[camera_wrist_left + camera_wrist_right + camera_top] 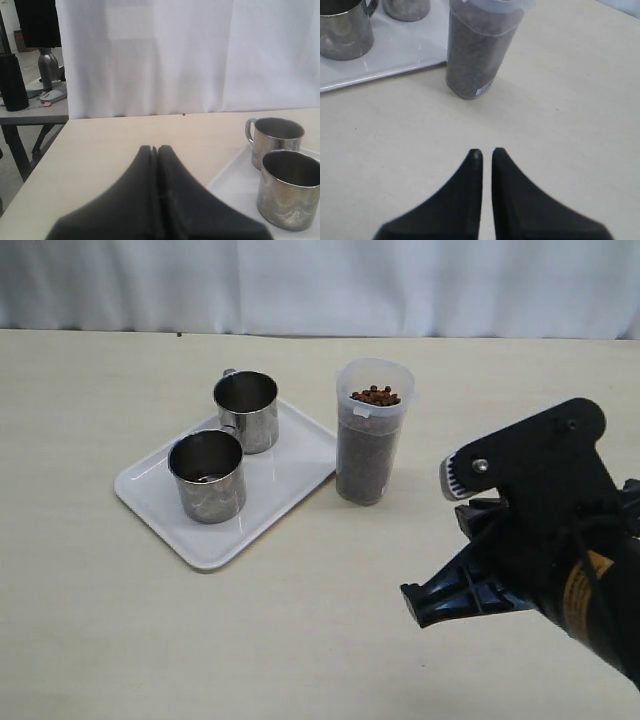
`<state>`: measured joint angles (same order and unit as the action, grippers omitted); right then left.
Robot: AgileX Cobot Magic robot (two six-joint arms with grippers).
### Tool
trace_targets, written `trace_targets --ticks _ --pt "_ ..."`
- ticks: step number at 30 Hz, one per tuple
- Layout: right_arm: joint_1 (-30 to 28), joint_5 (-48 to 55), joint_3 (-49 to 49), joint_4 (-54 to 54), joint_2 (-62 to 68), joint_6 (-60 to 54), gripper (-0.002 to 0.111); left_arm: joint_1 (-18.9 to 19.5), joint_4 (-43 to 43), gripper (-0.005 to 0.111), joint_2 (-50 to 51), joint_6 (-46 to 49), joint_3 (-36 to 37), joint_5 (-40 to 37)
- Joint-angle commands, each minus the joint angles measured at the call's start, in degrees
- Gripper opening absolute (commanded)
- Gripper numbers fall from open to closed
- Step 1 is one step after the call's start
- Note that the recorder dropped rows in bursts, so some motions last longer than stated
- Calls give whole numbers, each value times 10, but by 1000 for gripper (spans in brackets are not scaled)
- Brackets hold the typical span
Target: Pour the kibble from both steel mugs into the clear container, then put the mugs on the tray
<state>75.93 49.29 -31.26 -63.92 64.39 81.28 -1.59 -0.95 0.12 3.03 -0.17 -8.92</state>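
Shiny steel mugs (245,410), glossy white plastic tray (290,480), translucent plastic container (373,435), matt table (120,620)

Beige table (100,620), white curtain (320,285), grey side desk (30,114)

The 2 steel mugs (228,445) stand on the tray (290,470), left of the clear container (371,430), which holds the kibble (375,395) on the counter (200,640).

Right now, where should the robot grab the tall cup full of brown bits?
Probably around the clear container, mid-wall, coming sideways from the side away from the tray. It stands upright and round, with kibble to a little below the rim.
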Motion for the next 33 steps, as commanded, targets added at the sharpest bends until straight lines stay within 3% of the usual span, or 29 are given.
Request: trace_targets --ticks 1,6,13,15,21,25,26,30,33 --pt "2 -30 44 -21 -21 6 5 -5 1 0 -1 -1 2 8" --pt "2 -77 158 -26 -28 6 5 -5 1 0 -1 -1 2 8" --pt "-6 -89 249 -55 -199 10 5 -5 1 0 -1 -1 2 7" --pt "-71 -113 254 -55 -316 10 5 -5 1 0 -1 -1 2 7" --pt "-259 -133 254 -55 -451 10 5 -5 1 0 -1 -1 2 7" --pt "-412 -132 254 -55 -513 10 5 -5 1 0 -1 -1 2 7" --pt "-473 -132 254 -55 -544 10 5 -5 1 0 -1 -1 2 7" --pt "-551 -131 254 -55 -587 7 5 -5 1 0 -1 -1 2 7" --pt "-571 -131 254 -55 -606 7 5 -5 1 0 -1 -1 2 7"
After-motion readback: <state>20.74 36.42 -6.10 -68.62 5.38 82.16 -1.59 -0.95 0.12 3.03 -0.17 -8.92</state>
